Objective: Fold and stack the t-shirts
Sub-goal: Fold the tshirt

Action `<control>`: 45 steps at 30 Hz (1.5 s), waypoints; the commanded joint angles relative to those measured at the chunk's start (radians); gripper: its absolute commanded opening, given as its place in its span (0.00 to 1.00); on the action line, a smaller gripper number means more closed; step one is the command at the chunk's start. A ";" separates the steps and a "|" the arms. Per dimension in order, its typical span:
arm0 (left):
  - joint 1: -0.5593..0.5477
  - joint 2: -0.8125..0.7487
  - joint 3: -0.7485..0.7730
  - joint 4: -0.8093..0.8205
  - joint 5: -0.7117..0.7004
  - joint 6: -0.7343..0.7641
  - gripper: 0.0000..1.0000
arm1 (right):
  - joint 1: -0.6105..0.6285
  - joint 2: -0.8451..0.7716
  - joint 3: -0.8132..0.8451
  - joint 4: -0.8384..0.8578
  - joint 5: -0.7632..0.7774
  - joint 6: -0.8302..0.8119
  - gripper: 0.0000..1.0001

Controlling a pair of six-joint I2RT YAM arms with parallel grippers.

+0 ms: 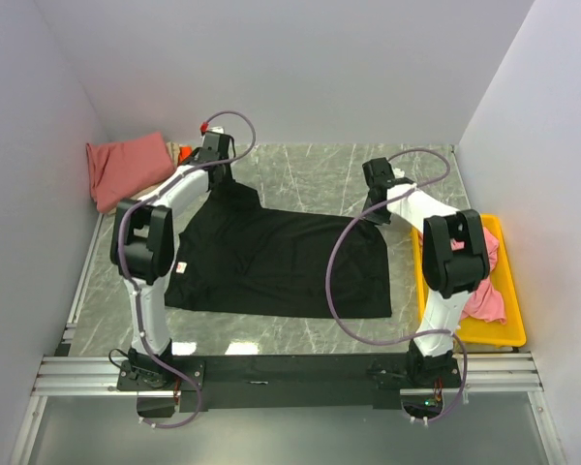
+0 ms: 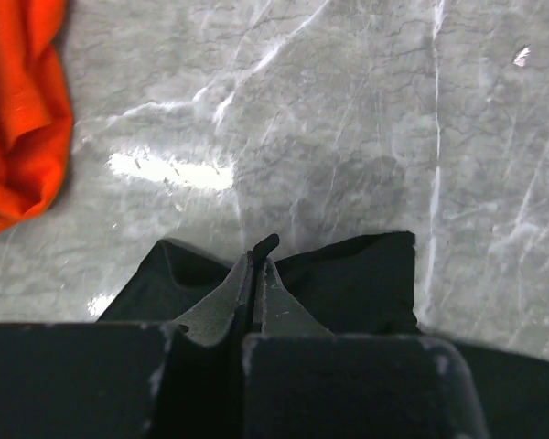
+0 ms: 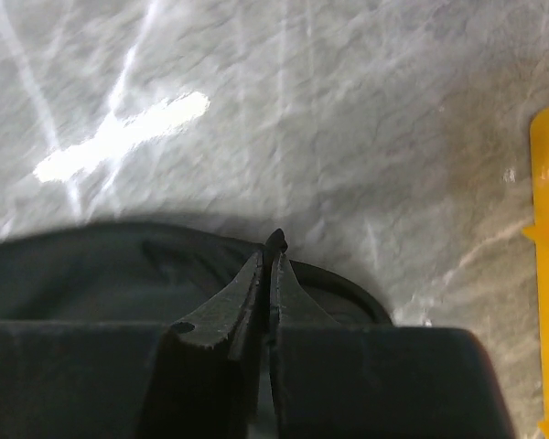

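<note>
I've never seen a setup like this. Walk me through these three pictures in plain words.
The big picture looks down on the robot's left arm and right arm, bolted at the near edge of a marble table. The other two come from cameras on each wrist, looking along the fingers. A black t-shirt lies spread out; the left gripper and right gripper each pinch its far edge, shut. A dusty-red t-shirt sits far left, an orange t-shirt beside it. A yellow bin on the right holds a pink t-shirt.

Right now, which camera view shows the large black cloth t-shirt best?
The top external view: there nearly the whole large black cloth t-shirt lies spread out. The left and right wrist views show only a small pinched corner each.
</note>
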 commanded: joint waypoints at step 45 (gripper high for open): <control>-0.040 -0.979 -0.986 -0.090 -0.027 -0.517 0.00 | 0.042 -0.506 -0.464 0.039 -0.101 -0.039 0.00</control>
